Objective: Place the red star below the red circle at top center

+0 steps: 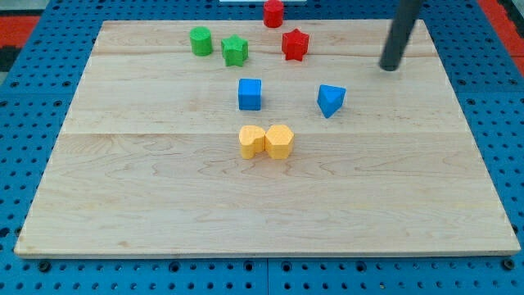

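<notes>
Now our end effector, a bare rod with nothing to open or hold, moves my tip over the worktop, well to the view's right of the red star.

The red star sits just below and slightly right of the red circle, which stands at the worktop's top edge. We judge the risk plain: a hard leftward push could drive the star into the green star, or knock the circle off the edge.
</notes>
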